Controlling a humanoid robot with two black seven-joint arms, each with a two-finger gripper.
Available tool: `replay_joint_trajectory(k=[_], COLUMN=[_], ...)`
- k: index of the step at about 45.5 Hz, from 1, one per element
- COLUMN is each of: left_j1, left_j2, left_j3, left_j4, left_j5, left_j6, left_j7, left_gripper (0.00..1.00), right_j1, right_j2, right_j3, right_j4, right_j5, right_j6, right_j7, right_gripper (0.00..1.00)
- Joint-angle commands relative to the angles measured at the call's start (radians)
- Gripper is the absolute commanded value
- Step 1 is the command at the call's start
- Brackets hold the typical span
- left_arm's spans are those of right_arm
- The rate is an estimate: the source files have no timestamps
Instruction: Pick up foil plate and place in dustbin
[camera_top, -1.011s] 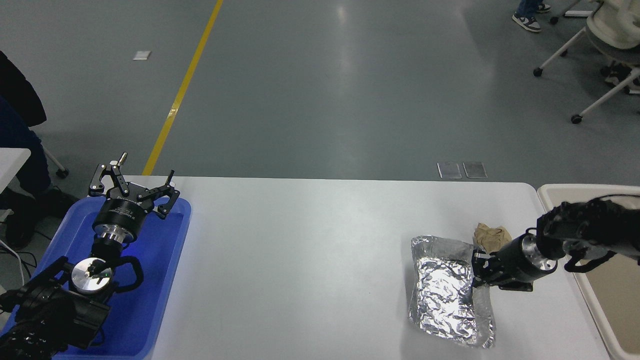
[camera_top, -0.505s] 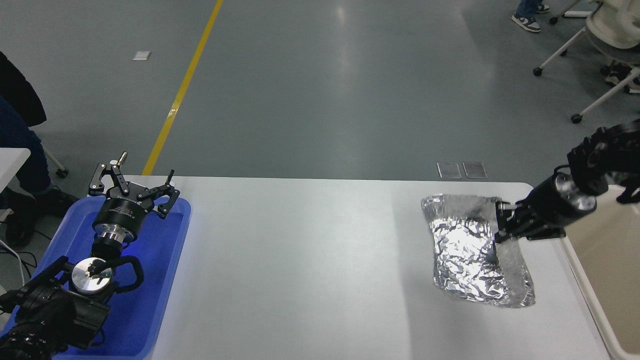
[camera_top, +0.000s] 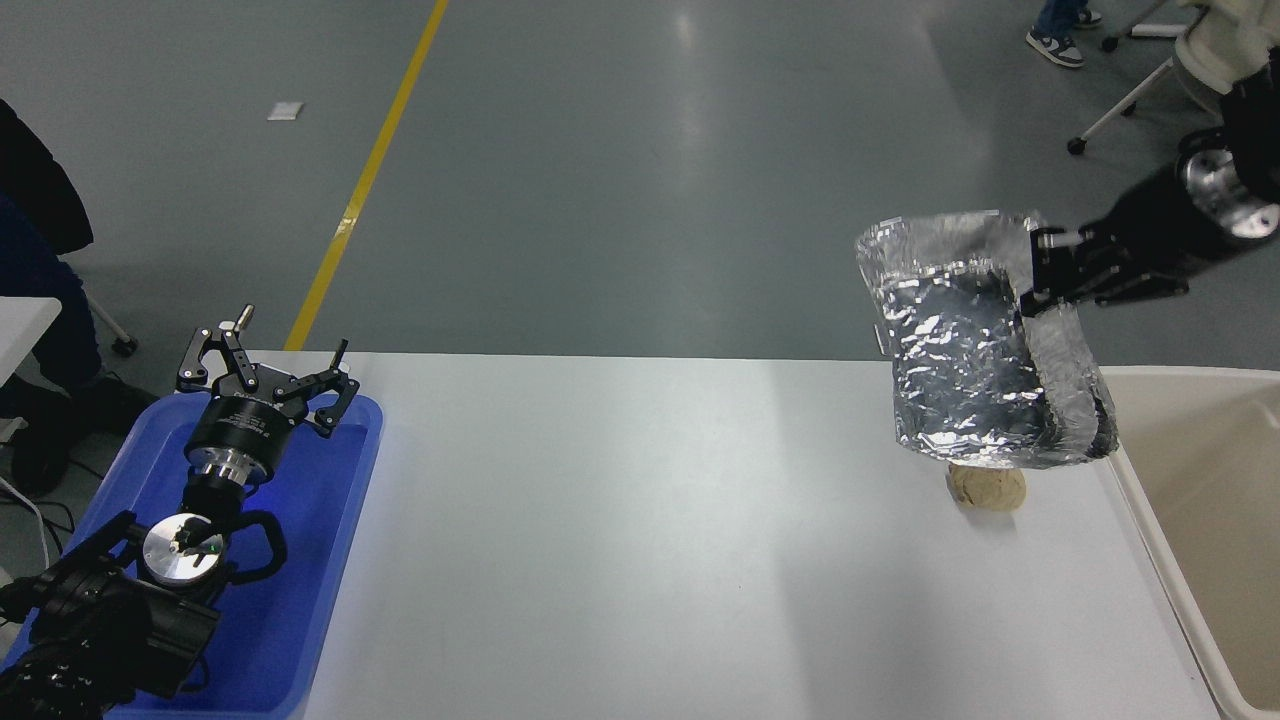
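Gripping the foil plate (camera_top: 985, 375) by its rim (airborne), right gripper (camera_top: 1035, 275) clamped

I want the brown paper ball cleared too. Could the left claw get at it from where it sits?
Probably not: the left claw sits over the blue tray, while the paper ball lies across the table near the dustbin.

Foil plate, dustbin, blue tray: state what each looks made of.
Foil plate: thin aluminium foil, shiny silver, by its crinkles and bright glints.
Dustbin: likely plastic, cream, matte, with a smooth rounded rim.
Blue tray: probably moulded plastic, glossy, with a soft sheen and rounded corners.
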Motion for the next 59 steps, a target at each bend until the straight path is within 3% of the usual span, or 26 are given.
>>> replay_joint_trajectory(k=[1, 15, 26, 33, 41, 52, 59], left_j1=[0.0, 0.0, 0.0, 0.0, 0.0, 0.0, 0.0], left_j2=[0.0, 0.0, 0.0, 0.0, 0.0, 0.0, 0.0], left_j3=[0.0, 0.0, 0.0, 0.001, 0.001, 0.0, 0.002], left_j4=[0.0, 0.0, 0.001, 0.0, 0.002, 0.0, 0.002], left_j5=[0.0, 0.0, -0.002, -0.002, -0.002, -0.002, -0.002], left_j6=[0.0, 0.0, 0.0, 0.0, 0.0, 0.0, 0.0], left_j7=[0.0, 0.0, 0.0, 0.0, 0.0, 0.0, 0.0], left_gripper=[1.0, 1.0, 1.0, 1.0, 1.0, 1.0, 1.0], right_j1=[0.039, 0.007, -0.082, -0.31, -0.658, -1.093, -1.202], right_j2=[-0.032, -0.268, -0.394, -0.403, -0.427, -0.357, -0.297], right_j3=[-0.057, -0.08, -0.052, 0.013, 0.291, 0.593, 0.612], right_j4=[-0.01, -0.157, -0.298, -0.456, -0.62, -0.814, -0.854], right_j5=[0.0, -0.011, -0.094, -0.075, -0.035, -0.029, -0.028], right_j6=[0.001, 0.001, 0.001, 0.001, 0.001, 0.001, -0.189], right_j7=[0.0, 0.0, 0.0, 0.0, 0.0, -0.001, -0.003], right_gripper=[0.0, 0.0, 0.0, 0.0, 0.0, 0.04, 0.04])
